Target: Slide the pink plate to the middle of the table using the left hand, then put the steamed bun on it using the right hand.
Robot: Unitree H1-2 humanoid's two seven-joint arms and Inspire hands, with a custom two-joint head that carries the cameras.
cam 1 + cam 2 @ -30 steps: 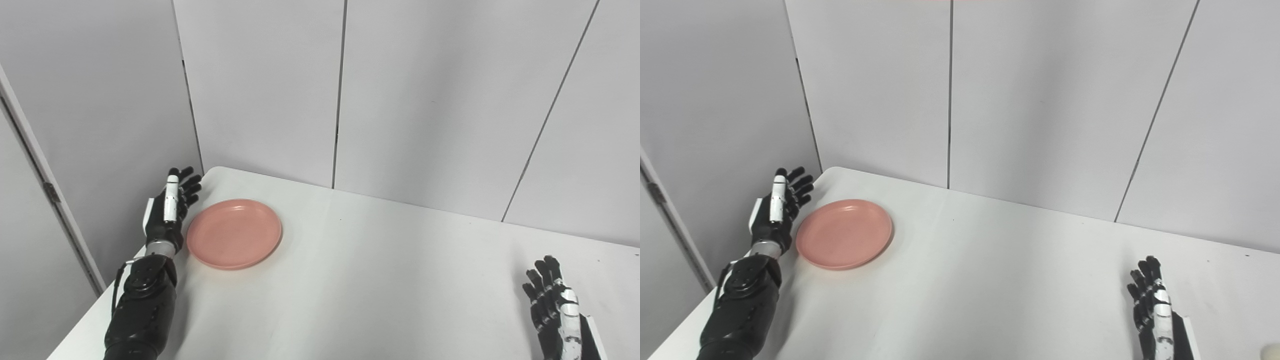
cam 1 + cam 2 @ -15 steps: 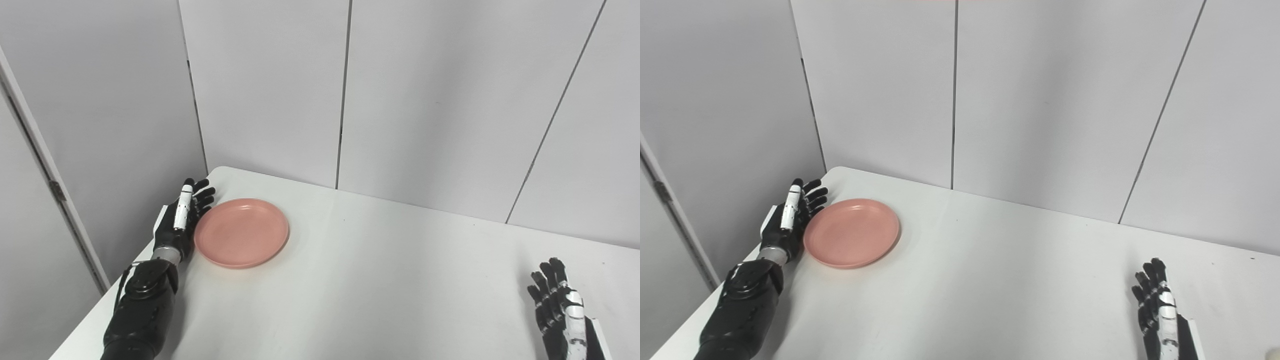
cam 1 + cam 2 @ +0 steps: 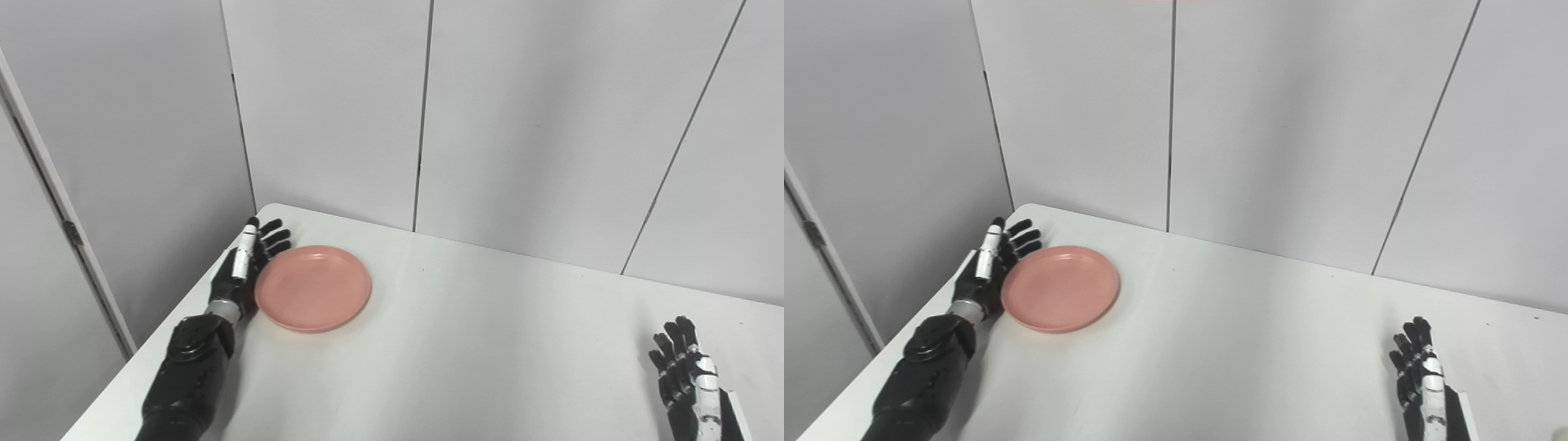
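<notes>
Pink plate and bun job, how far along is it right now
Nothing is finished. In hand: the open left hand is flat against the left rim of the pink plate, which sits near the table's far left corner, short of the middle. Left: finishing the slide, then placing the bun, which isn't clearly visible. The right hand waits open.

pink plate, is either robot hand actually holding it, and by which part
Nothing is held. The left robot hand is open, its fingers spread, set against the left rim of the round pink plate, not gripping it. The right robot hand is open and apart.
</notes>
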